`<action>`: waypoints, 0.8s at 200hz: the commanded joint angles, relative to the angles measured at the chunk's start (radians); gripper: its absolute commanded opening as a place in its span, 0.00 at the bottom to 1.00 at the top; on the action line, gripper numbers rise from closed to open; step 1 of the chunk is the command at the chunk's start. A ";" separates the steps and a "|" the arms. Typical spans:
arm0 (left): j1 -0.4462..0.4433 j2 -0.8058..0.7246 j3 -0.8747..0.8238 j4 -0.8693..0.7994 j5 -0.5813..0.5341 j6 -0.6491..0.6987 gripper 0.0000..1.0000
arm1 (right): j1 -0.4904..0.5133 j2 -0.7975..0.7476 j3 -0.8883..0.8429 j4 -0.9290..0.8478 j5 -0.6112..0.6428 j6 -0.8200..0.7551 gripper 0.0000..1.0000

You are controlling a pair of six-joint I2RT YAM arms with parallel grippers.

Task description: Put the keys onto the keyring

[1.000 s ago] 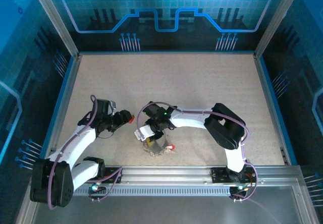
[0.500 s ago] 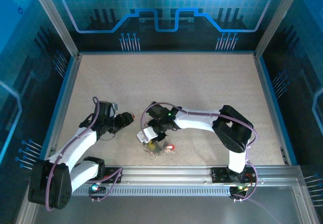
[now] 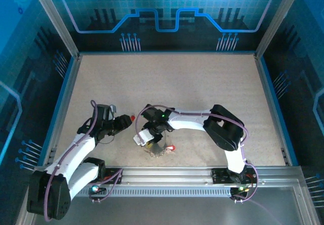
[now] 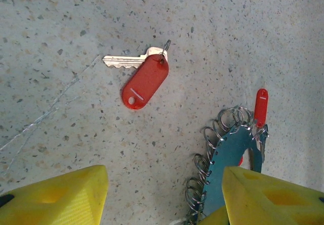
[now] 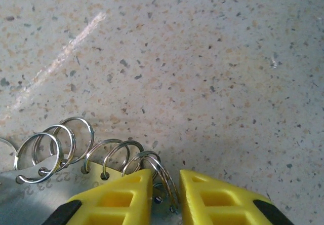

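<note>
A silvery key with a red plastic tag (image 4: pixel 145 83) lies flat on the speckled table, beyond my left gripper (image 4: pixel 163 184), which is open over bare table; the same red tag (image 3: pixel 132 117) shows just off that gripper's tip (image 3: pixel 125 120). The keyring (image 4: pixel 230 156) is a flat grey ring with several small wire loops along its rim and a red-headed key (image 4: pixel 260 107) at its far end. It lies beside my left gripper's right finger (image 4: pixel 268 194). My right gripper (image 5: pixel 166 177) is closed to a narrow gap with wire loops (image 5: pixel 152 161) of the keyring (image 5: pixel 25 199) between its fingers.
The metal rail (image 3: pixel 167 174) at the near edge runs just in front of the keyring (image 3: pixel 154 150). Blue frame walls (image 3: pixel 66 93) bound the table on the left and right. Open tabletop (image 3: pixel 177 83) stretches toward the back.
My right gripper's jaws have narrowed onto the keyring's loops and its wrist has shifted slightly left. My left gripper has drifted a little and narrowed slightly, still open.
</note>
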 commanded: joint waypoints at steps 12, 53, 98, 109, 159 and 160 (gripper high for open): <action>-0.004 -0.008 -0.008 -0.027 -0.007 0.026 0.62 | 0.010 0.001 0.018 -0.069 0.020 -0.029 0.16; -0.004 -0.005 -0.010 -0.026 -0.005 0.029 0.62 | -0.008 -0.039 -0.017 -0.055 0.011 -0.030 0.17; -0.004 0.009 -0.001 -0.017 -0.004 0.033 0.61 | -0.034 -0.056 -0.033 -0.027 -0.005 -0.006 0.17; -0.004 0.013 -0.003 -0.008 -0.001 0.030 0.61 | -0.040 -0.060 -0.033 -0.027 -0.011 0.004 0.16; -0.004 0.026 -0.010 0.005 0.010 0.032 0.61 | -0.044 -0.050 -0.049 -0.014 -0.023 0.014 0.18; -0.004 0.026 -0.010 0.005 0.011 0.031 0.61 | -0.044 -0.049 -0.049 -0.013 -0.024 0.015 0.18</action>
